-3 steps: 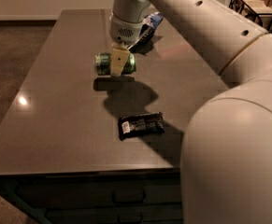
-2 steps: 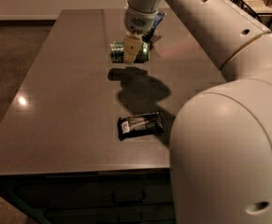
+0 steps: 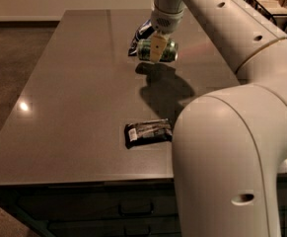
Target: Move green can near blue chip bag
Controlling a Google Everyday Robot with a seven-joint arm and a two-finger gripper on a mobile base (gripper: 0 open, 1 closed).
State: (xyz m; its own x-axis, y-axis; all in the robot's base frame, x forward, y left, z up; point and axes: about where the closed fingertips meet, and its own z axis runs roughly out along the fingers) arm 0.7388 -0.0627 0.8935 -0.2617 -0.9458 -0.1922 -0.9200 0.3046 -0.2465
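A dark brown worktop (image 3: 74,83) seen from its near edge, with a large white robot arm (image 3: 232,28) reaching in from the right side towards the far edge. The arm's bulky lower section fills the near right corner and hides that part of the surface.

The gripper (image 3: 158,48) points downward close to the far edge, a little right of the middle. It is clenched on the green can (image 3: 169,51), which lies on its side with its length running left to right. One pale finger (image 3: 157,46) crosses the front of the can. The can's dark shadow falls on the worktop just below it, towards the near edge.

The blue chip bag (image 3: 140,34) sits just behind and to the left of the can, on the far-edge side, partly hidden by the gripper. Whether can and bag touch cannot be told.

A flat black wrapper (image 3: 148,132) with pale print lies well apart from them, close to the near edge, around the middle, just beside the arm's lower section.

Dark drawers (image 3: 84,211) with handles show under the near edge
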